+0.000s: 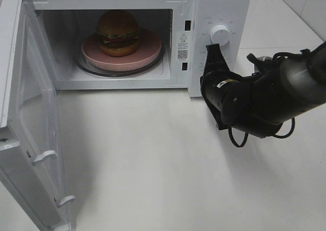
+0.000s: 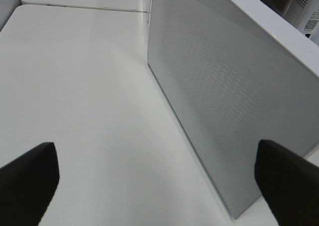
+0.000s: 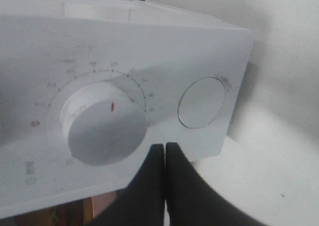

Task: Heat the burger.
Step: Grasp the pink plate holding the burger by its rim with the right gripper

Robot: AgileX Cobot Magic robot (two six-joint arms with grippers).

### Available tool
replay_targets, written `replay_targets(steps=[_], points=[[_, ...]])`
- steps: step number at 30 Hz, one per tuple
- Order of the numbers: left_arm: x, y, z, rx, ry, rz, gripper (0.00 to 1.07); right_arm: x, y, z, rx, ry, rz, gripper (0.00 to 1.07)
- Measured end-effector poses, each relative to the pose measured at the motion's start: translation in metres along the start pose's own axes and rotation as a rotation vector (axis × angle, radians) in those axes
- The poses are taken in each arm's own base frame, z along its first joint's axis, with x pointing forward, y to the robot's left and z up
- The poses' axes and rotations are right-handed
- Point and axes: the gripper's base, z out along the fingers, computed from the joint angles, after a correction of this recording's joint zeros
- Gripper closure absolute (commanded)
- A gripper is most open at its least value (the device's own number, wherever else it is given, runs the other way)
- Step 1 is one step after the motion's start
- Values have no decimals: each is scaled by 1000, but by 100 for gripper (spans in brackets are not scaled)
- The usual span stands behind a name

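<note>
One microwave (image 1: 219, 17), one door (image 1: 30, 113), two latch hooks (image 1: 45, 156) on door. One burger (image 1: 118, 32), one pink plate (image 1: 147, 55), one glass turntable (image 1: 86, 68). One dial (image 1: 220, 34), one round button (image 3: 202, 102). Two grippers: left gripper (image 2: 155, 153), right gripper (image 3: 165, 146).

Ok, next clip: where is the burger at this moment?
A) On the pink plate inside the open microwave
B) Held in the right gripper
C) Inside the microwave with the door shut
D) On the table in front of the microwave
A: the burger sits on the pink plate inside the microwave, and its door is swung wide open.
</note>
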Motion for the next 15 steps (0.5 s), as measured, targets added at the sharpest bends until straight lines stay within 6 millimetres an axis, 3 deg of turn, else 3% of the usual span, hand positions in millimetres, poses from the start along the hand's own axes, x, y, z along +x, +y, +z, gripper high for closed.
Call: replay_targets(steps=[7, 15], points=[[0, 0, 0, 0, 0, 0, 7, -3, 1, -18, 56, 69, -138, 106], [0, 0, 0, 0, 0, 0, 7, 0, 14, -38, 70, 213, -474, 104]])
